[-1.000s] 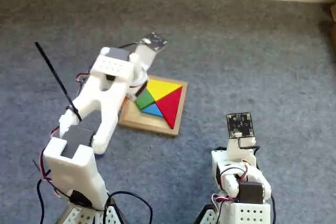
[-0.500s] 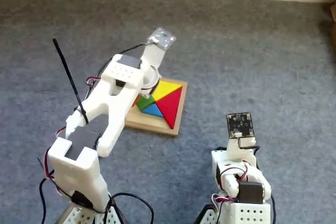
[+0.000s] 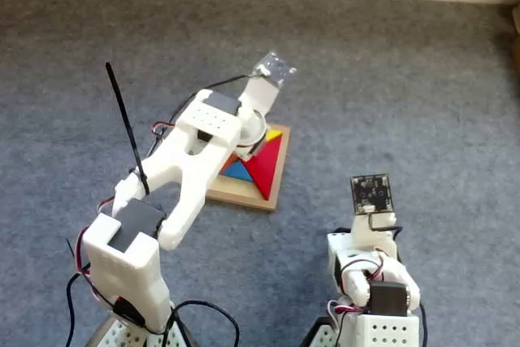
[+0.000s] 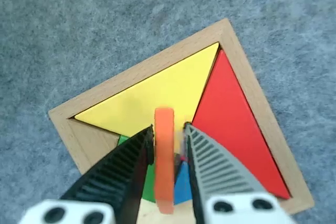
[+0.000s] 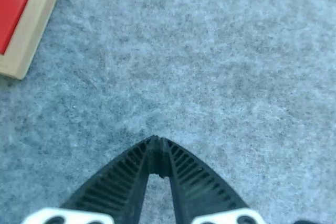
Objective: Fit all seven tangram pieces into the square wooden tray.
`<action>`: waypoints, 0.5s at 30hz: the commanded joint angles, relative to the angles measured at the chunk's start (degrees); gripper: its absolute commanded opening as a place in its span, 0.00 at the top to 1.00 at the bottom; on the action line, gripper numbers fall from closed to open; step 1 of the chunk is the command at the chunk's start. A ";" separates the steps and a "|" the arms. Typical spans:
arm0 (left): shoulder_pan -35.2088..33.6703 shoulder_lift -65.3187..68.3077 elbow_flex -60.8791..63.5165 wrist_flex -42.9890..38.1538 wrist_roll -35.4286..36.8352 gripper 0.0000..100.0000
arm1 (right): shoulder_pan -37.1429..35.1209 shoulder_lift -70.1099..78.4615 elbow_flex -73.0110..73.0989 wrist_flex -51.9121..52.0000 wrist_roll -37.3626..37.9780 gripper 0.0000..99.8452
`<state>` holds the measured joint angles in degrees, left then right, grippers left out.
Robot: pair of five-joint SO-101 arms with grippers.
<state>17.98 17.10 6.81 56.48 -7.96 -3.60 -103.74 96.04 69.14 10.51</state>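
Over the carpet in the high view, the left arm (image 3: 199, 148) reaches from 7 o'clock across the square wooden tray (image 3: 276, 188), while the right arm (image 3: 370, 282) sits folded at the tray's 5 o'clock, well apart. From the left wrist, the left gripper (image 4: 168, 128) pinches an orange piece (image 4: 164, 161) on edge above the yellow triangle (image 4: 157, 90) and red triangle (image 4: 236, 129), likely bound for the bare wood (image 4: 92, 145) beside the green piece (image 4: 124, 141). From the right wrist, the right gripper (image 5: 157, 153) is closed on nothing.

Wooden tray (image 4: 247, 77) with yellow triangle (image 4: 157, 90), red triangle (image 4: 231, 119) seated; orange piece (image 4: 164, 156) edge-on above
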 commanded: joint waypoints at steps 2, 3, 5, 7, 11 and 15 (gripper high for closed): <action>1.36 -3.47 -0.92 2.29 1.85 0.85 | 0.66 0.75 8.22 0.48 0.00 0.98; 1.71 -3.56 -1.01 2.99 1.85 0.85 | 0.66 0.75 8.22 0.48 0.00 0.98; 2.95 -4.79 -0.40 3.96 1.76 0.85 | 0.66 0.75 8.22 0.48 0.00 0.98; 4.70 -6.64 1.10 5.36 1.76 0.85 | 0.66 0.75 8.22 0.48 0.00 0.98; 6.90 -11.91 6.55 5.10 1.76 0.85 | 0.66 0.75 8.22 0.48 0.00 0.98; 6.73 -18.33 10.86 5.10 1.76 0.85 | 0.66 0.75 8.22 0.48 0.00 0.98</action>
<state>24.22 5.23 16.57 61.14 -6.73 -3.60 -103.74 96.04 69.14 10.51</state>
